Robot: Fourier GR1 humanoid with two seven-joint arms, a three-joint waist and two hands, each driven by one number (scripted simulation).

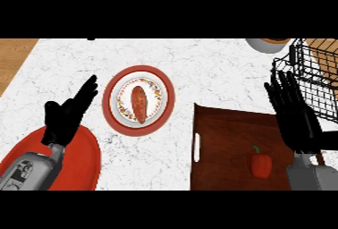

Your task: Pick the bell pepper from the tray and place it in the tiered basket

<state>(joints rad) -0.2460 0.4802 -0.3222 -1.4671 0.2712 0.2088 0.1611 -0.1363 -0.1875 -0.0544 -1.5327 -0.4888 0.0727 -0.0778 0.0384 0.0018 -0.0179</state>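
Right hand (293, 112) open above the tray (224, 134); it should drop left onto the bell pepper (261, 165), fingers straddling it.

Bench (198, 67) of white marble-like stone, grey-veined, smooth, with a strip of pale wood at its far left. Tray (224, 134) of dark reddish-brown wood, matt. Tiered basket (310, 71) of thin black wire. Bell pepper (261, 164) red, smooth, faintly glossy. Plate (138, 100) like glazed ceramic, red-rimmed, with a patterned band. Left hand (66, 116) and right hand (293, 114) matt black; forearms grey, hard-looking like plastic or metal.
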